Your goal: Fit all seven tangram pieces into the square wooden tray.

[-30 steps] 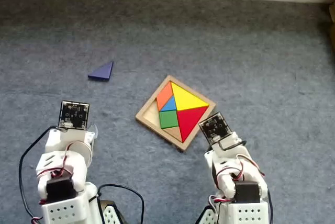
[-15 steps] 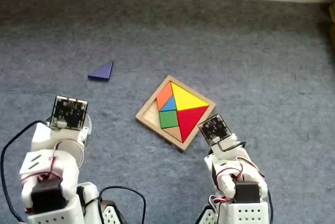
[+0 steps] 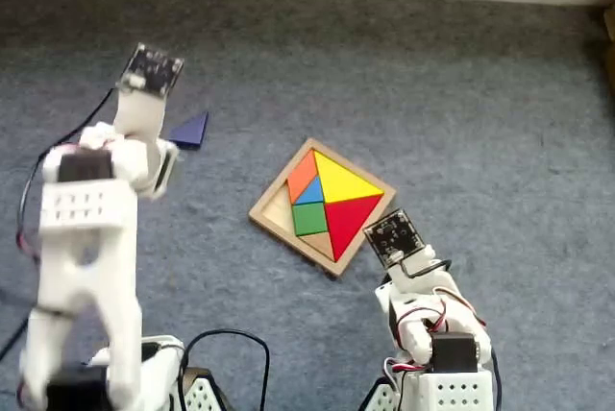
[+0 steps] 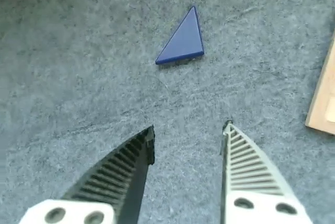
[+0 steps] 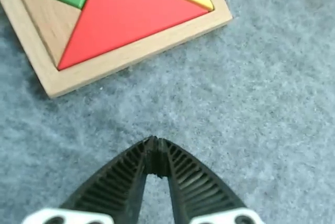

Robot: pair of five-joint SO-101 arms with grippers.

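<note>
Tangram set, status entry

- Tray (image 3: 293, 241): square, wooden, lying corner-on at the middle of the counter (image 3: 480, 94). Six places are filled: yellow triangle (image 3: 341, 181), red triangle (image 3: 351, 219), orange piece (image 3: 303, 176), small blue piece (image 3: 309, 192), green square (image 3: 309, 219) and a pale wood-coloured triangle (image 3: 322, 243) beside the red one. One pale gap is left at the corner on the left arm's side
- Loose piece: dark blue triangle (image 4: 183, 41), flat on the counter, well apart from the tray
- Left hand (image 4: 188, 130): fingers spread with nothing between them, poised above the counter with the dark blue triangle lying ahead of the tips
- Right hand (image 5: 156, 143): fingers pressed together and empty, low over the counter just beside the tray's rim by the red triangle
- Change: within the last second the left arm has swung up from a folded pose near its base and stretched out towards the loose triangle. Half a second ago it had barely begun. The right arm, the tray and every piece lie as they did
- Reading: the approach for the last piece looks under way, with six of seven judged placed. What remains is likely a descent, a pinch on a thin flat piece, and a turn to match the gap
</note>
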